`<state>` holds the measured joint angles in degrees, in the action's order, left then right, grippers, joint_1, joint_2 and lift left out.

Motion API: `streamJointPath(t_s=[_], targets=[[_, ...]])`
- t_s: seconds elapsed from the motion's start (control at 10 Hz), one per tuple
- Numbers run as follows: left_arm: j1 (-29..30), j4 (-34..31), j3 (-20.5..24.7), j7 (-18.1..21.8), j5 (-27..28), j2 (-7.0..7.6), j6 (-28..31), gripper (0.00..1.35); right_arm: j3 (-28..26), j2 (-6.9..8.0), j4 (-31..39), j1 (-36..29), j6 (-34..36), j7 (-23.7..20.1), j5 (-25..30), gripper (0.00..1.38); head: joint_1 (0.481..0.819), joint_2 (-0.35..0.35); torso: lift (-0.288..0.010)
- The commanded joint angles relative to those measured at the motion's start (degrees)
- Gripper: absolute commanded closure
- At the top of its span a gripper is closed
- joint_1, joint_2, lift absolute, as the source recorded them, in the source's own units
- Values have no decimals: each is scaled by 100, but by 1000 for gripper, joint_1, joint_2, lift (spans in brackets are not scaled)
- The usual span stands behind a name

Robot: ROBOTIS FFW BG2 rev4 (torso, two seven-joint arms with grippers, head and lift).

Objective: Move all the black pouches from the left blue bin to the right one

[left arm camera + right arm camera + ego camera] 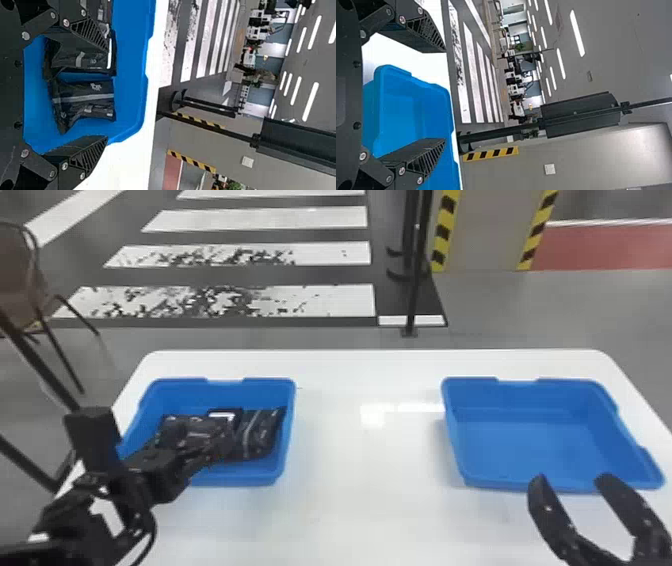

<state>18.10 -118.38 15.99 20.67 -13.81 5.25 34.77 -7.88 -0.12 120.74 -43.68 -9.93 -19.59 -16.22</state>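
Note:
My left gripper (172,470) is over the near left part of the left blue bin (235,480), where several black pouches (259,435) lie bunched together. In the left wrist view the left gripper (107,92) is spread wide, with pouches (85,99) inside the left bin (132,91) beyond its fingers and nothing clasped. My right gripper (571,481) stands open and holds nothing at the near edge of the right blue bin (535,440), whose visible inside is bare. The right wrist view has the right gripper (444,95) with its fingers apart beside the right bin (403,114).
Both bins stand on a white table (370,470), with a wide stretch of tabletop between them. Behind the table a black post (414,290) rises from the floor, and a brown chair (20,280) stands off to the left.

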Motion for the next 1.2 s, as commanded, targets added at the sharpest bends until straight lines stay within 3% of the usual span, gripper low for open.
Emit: streamJointPath(t_s=[0.0,0.5,0.9,1.1], targets=[[-544,441,-22,8,124,64,432,288,11,3,-16,23,8,-1,0,240,695,72,-140],[-1599,1482,-582,131,-13,459,1233,288,34,-6,-72,80,-6,-1,-11,240,695,51,-140],[-1866,1875,-822,236,-150,530,2021,348,45,-6,-114,108,-6,-1,-46,240,695,16,-140],[-1852,1903,-776,263,-47,530,1950,921,56,-6,-142,122,-6,-1,-103,240,695,5,-140]])
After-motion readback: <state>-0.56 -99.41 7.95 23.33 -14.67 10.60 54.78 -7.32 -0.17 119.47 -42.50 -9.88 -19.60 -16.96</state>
